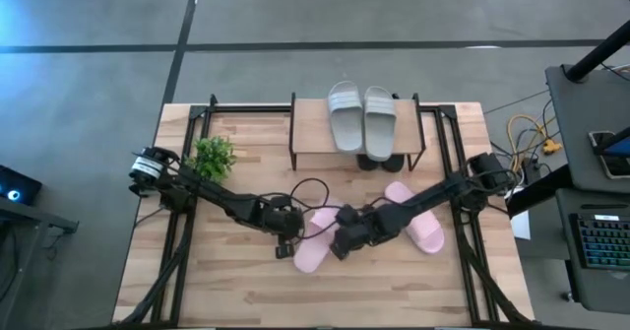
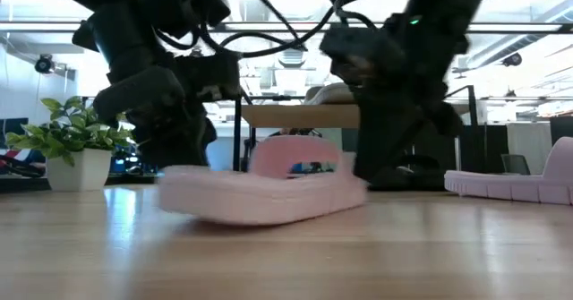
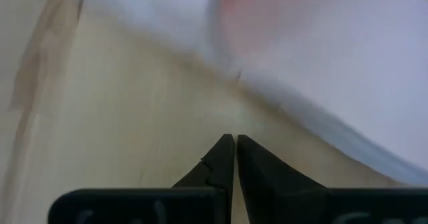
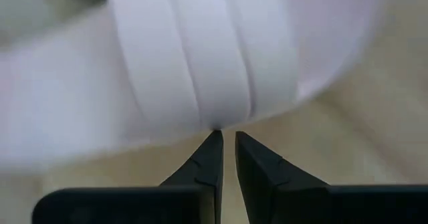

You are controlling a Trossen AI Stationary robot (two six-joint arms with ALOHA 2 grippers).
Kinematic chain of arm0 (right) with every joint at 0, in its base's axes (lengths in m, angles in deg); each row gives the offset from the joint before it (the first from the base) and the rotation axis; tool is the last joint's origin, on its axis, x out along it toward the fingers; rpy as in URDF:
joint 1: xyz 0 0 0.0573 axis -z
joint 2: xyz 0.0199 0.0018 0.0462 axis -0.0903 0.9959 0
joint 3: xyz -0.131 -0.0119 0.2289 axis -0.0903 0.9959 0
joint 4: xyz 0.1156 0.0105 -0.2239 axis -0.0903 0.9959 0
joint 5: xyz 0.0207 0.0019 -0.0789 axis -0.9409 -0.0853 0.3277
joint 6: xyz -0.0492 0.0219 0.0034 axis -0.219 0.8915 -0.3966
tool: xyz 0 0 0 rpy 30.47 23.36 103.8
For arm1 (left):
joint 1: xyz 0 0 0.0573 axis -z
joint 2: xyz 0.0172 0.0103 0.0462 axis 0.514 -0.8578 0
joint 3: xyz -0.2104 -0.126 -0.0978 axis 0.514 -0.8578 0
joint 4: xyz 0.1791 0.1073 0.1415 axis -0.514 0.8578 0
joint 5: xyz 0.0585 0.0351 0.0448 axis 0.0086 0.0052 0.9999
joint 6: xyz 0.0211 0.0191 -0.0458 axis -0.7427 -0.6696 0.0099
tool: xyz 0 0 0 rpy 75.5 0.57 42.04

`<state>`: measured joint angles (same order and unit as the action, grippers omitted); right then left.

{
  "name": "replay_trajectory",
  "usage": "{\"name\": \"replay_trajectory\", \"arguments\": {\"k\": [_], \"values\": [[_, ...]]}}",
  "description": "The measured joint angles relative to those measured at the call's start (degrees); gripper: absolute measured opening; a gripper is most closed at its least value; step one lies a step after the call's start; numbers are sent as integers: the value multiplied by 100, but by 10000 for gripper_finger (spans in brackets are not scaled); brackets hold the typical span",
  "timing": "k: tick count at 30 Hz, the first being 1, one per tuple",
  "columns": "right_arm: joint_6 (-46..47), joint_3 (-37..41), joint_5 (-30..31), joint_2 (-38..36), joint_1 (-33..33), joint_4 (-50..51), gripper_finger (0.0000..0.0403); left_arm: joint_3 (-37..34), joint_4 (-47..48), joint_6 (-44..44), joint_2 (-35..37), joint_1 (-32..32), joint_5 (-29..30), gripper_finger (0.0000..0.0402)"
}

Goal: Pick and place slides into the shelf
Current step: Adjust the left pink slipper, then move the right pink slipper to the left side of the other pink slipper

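A: Wooden counter (image 1: 236, 291), seen from above; shelf (image 1: 315, 138) at its far edge, light plank on black legs.

B: On the shelf top: a light grey pair of slides (image 1: 361, 116), side by side. Underneath: black slides (image 1: 380, 161), only partly visible.

A: Small green plant (image 1: 213, 156) in a white pot, left of the shelf.

B: Mid-counter: near pink slide (image 1: 317, 241), tilted, partly raised off the wood between both arms. Its twin, the far pink slide (image 1: 413, 217), well to the right, partly under the right arm.

A: Left pincer (image 3: 235, 144): fingers pressed together, gripping nothing, tip just beside the near pink slide's edge.

B: Right pincer (image 4: 226, 138): narrow gap between fingers, tips right at the strap of the near pink slide. Contact or grip: cannot tell.

A: From counter height: near pink slide tilted, partly raised off the wood, one arm at each end.
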<state>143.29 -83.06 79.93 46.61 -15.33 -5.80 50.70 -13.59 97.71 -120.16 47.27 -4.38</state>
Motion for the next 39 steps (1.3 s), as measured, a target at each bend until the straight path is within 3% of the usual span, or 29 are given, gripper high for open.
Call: {"name": "replay_trajectory", "arguments": {"k": [3, 12, 23, 30, 33, 39], "values": [[-125, -20, 287, -38, 249, -21, 33, 2, -219, -2, -7, 0, -18, 6], [-409, -13, 318, -421, 586, 353, 33, -9, -402, -68, -7, -138, 225, 6], [656, -17, 299, -1637, -26, 3191, 33, -15, -1071, -522, -7, -473, 252, 6], [1403, 10, -295, -1823, -409, 4853, 34, 33, -1362, -815, -175, -657, -142, 6], [1019, 61, -633, -1815, -470, 4852, 34, 9, -1207, -799, -182, -662, -219, 6], [-630, 149, -1024, -1811, -403, 4877, 37, 0, -756, -772, 1, -638, -518, 6]]}}
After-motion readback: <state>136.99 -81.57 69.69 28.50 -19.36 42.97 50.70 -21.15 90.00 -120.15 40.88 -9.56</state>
